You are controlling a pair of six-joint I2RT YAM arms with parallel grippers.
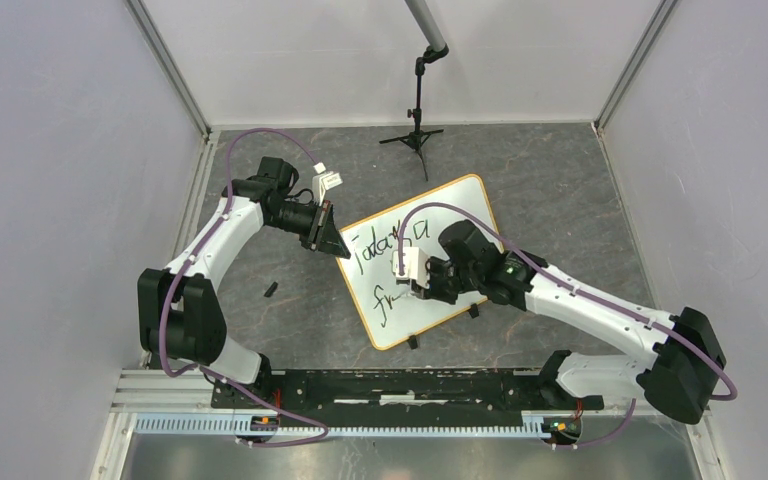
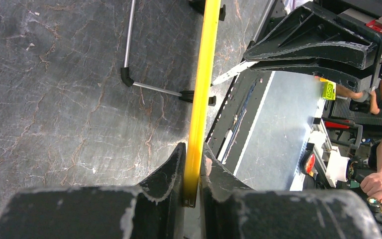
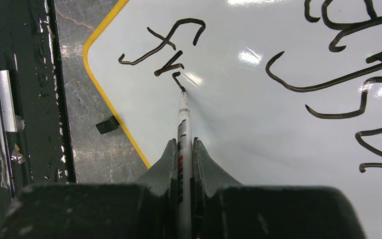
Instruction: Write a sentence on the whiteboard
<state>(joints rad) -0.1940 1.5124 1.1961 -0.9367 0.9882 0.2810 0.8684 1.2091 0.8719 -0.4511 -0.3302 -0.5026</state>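
- Broadly, a grey marbled table [image 1: 560, 170] sits inside white walls [image 1: 50, 150]. The board [image 1: 460, 194] lies skewed in the middle of it, one corner toward the left arm, with a yellow rim all around.
- Left arm [image 1: 215, 235] reaches in from the left side. Right arm [image 1: 600, 305] stretches from the right base over the board's near right part and covers that corner in the top view.
- A black rail [image 1: 400, 385] runs along the near edge between the two bases.
- A black tripod [image 1: 417, 115] stands at the far side, beyond the board's far corner and apart from it. The board's own thin metal stand shows past the rim in the left wrist view.
- A white block [image 1: 407, 265] on the right wrist hangs over the board between the two lines of writing and hides part of them from above.
- Left gripper [image 2: 192, 167] is clenched on the board's rim at the left corner, a finger on each face.
- Right gripper [image 3: 184, 149] is clamped on a marker [image 3: 183, 112], which points away from the wrist with its tip touching the board.
- The sentence [image 1: 372, 245] is in black script. The upper line reads roughly "Today a"; below it there is only "fr", and the tip rests at the end of its last stroke.
- Two black clip feet [image 1: 413, 342] sit on the board's near edge.
- A small black piece [image 1: 271, 290] lies on the table left of the board, well apart from it.
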